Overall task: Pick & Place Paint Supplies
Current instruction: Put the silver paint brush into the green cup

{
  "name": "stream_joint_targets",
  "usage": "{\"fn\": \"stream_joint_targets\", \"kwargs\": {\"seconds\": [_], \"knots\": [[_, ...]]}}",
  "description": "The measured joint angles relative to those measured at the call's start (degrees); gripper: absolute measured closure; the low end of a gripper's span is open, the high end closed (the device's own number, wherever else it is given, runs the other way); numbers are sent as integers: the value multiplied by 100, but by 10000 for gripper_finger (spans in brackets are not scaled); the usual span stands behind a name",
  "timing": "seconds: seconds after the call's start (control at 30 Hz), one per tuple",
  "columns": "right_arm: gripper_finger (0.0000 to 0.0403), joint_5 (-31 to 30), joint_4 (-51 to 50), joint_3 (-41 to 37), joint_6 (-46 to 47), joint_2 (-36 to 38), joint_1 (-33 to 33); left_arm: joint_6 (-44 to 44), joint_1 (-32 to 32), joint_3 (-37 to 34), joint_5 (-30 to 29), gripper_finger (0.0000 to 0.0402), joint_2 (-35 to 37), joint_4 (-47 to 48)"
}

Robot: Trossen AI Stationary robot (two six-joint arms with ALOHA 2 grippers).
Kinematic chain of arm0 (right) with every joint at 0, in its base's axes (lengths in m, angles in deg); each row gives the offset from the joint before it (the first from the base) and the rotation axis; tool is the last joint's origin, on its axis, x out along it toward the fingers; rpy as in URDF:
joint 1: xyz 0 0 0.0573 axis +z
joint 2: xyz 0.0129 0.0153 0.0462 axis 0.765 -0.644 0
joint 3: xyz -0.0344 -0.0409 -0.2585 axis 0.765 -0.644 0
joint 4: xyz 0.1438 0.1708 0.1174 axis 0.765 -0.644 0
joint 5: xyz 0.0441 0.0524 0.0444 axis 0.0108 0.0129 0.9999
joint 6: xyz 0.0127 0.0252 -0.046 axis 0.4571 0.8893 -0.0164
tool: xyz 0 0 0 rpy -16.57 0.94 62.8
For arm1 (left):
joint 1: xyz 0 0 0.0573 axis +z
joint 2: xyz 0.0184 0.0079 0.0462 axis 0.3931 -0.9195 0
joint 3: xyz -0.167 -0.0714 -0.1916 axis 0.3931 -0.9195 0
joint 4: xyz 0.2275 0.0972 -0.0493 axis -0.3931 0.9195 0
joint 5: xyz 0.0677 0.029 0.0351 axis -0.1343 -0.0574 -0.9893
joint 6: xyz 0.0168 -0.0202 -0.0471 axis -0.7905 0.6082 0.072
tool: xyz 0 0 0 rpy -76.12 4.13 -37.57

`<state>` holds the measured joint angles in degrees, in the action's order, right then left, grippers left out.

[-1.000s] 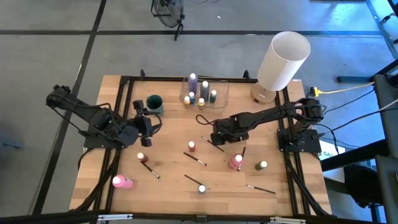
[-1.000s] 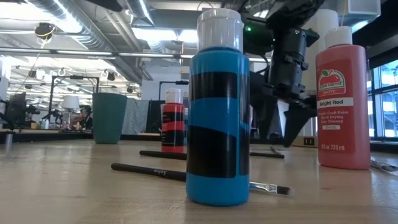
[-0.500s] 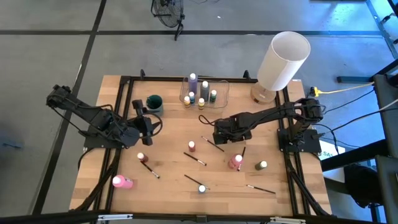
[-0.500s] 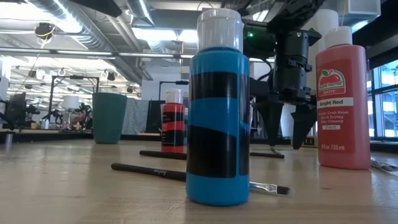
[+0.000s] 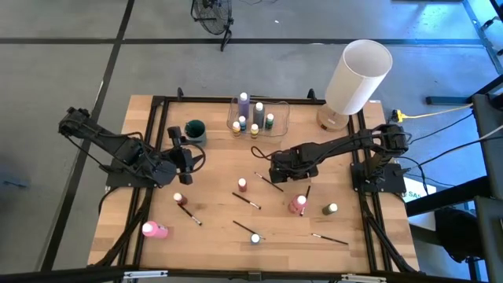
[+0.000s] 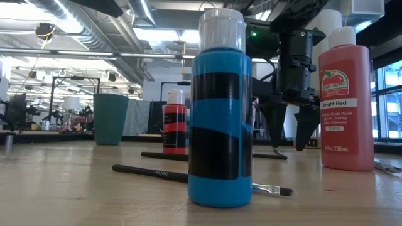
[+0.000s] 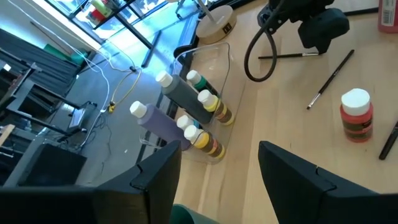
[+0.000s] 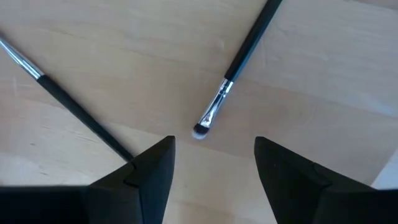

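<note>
My right gripper [image 5: 274, 170] hangs open near the table's middle, fingers pointing down a little above the wood [image 6: 290, 143]. Below it lies a thin dark paintbrush [image 8: 239, 59], its bristle tip [image 8: 200, 130] just ahead of the gap between the fingers; a second brush [image 8: 68, 106] lies beside one finger. My left gripper [image 5: 185, 157] waits open, raised over the table's left part, holding nothing [image 7: 217, 186]. Loose paint bottles stand on the table: a small red one [image 5: 242, 185], a pink one [image 5: 298, 204], a green one [image 5: 330, 209], a blue one [image 6: 220, 113].
A clear container [image 5: 271, 126] with several bottles stands at the far middle, a teal cup [image 5: 195, 131] to its left, a large white cylinder [image 5: 357, 77] at the far right. More brushes [image 5: 247, 201] [image 5: 330, 238] and a standing pink bottle [image 5: 154, 229] are toward the near edge.
In the low view my right gripper has tipped from a slant to pointing straight down, and both fingers now show side by side above the table. It stays open over the same spot.
</note>
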<state>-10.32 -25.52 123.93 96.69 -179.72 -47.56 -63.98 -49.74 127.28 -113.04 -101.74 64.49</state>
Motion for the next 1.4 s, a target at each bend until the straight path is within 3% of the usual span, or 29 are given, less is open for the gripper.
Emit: {"fn": "stream_joint_targets", "kwargs": {"seconds": [1.4], "knots": [[179,386,135,11,197,-321,-187,59,0,-2,344,191,0,2]]}}
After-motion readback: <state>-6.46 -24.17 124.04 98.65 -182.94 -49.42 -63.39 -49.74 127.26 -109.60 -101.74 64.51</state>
